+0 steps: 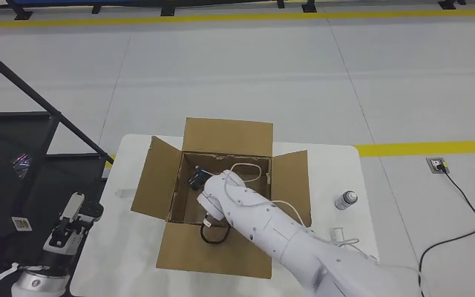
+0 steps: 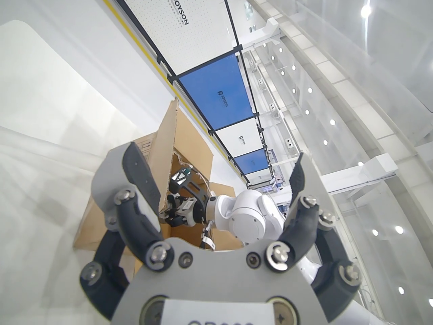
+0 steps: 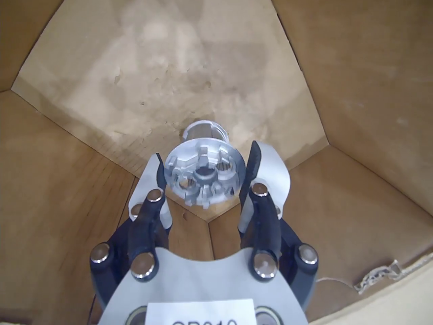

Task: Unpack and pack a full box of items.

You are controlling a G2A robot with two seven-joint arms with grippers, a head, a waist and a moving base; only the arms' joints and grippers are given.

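I count one box [image 1: 226,135], with four flaps [image 1: 157,178] folded out. One table [image 1: 334,167]. One part [image 3: 203,174] in the box, silvery with a round flange. Out on the table, one can [image 1: 346,199] and two small pale items [image 1: 338,235] I cannot identify, so four loose things in all. Two grippers, the left gripper [image 2: 216,167] and the right gripper [image 3: 206,160], each with two fingers.

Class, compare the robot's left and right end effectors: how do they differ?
The left end effector is spread open and empty; the right end effector is opening around a metal part. The left sits outside the cardboard box; the right is down inside it. Both have black fingers.
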